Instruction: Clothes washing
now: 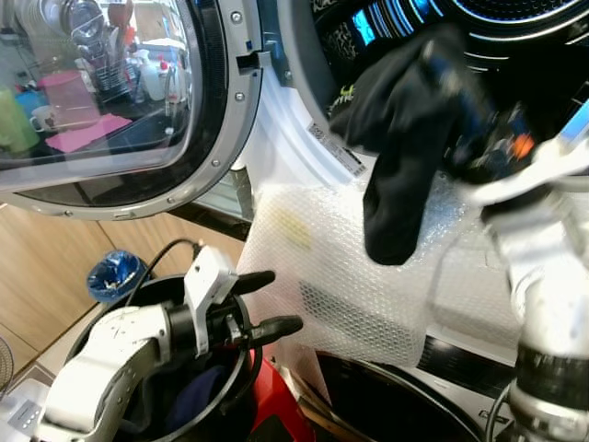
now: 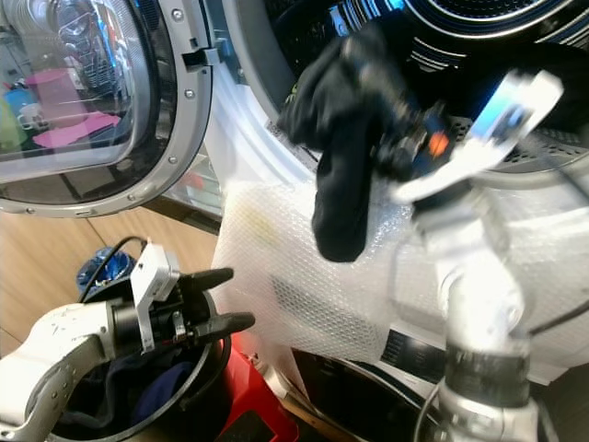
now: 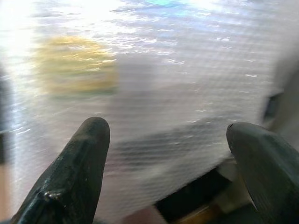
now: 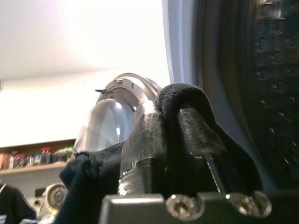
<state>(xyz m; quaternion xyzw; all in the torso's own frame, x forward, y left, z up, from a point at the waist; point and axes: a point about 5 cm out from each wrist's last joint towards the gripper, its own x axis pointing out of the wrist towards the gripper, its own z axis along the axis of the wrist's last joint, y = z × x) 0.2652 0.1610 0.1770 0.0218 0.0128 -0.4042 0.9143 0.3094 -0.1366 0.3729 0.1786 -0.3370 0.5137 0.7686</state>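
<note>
A black garment [image 1: 398,138] hangs in front of the washing machine's open drum mouth [image 1: 515,28], held up by my right gripper [image 1: 465,115], which is shut on it. In the right wrist view the fingers [image 4: 191,135] pinch the dark cloth [image 4: 88,186] beside the perforated drum wall [image 4: 275,93]. My left gripper [image 1: 273,304] stands open and empty low down, over a black laundry basket [image 1: 225,391] holding dark blue clothes [image 1: 198,396]. Its fingertips [image 3: 88,154] point at the bubble wrap [image 3: 187,93].
The round glass door [image 1: 101,101] stands swung open at the left. Bubble wrap [image 1: 350,276] covers the machine's front below the drum. A red object [image 1: 276,405] sits beside the basket, and a blue-lined bin stands in front of the wooden cabinets.
</note>
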